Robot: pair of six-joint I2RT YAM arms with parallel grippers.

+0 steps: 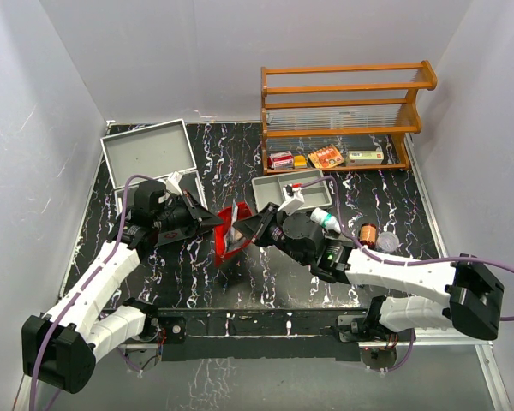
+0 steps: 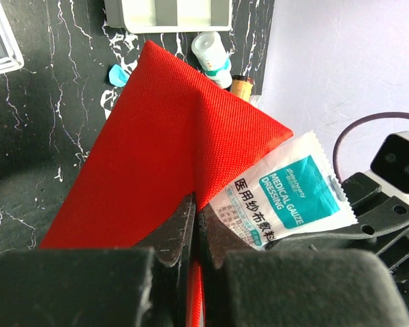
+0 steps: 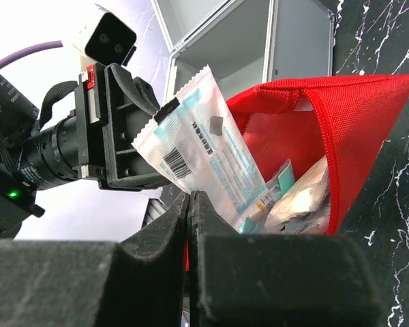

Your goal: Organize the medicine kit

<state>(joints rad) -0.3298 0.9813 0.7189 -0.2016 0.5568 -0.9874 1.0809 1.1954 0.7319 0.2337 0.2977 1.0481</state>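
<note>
Packing was the step in hand: your left gripper [image 2: 195, 228] was pinched shut on the edge of the pouch [image 2: 170, 136], holding it over the middle of the table [image 1: 197, 265], while a gauze packet [image 2: 286, 197] stuck halfway out of its mouth. Your right gripper [image 3: 190, 208] had its fingers pressed together at that mouth, though whether on the packet or the rim I could not tell. Next, I judged, you needed to push the packet fully in among the sachets [image 3: 293, 201] inside, with a firm left hold to keep the mouth open.
</note>
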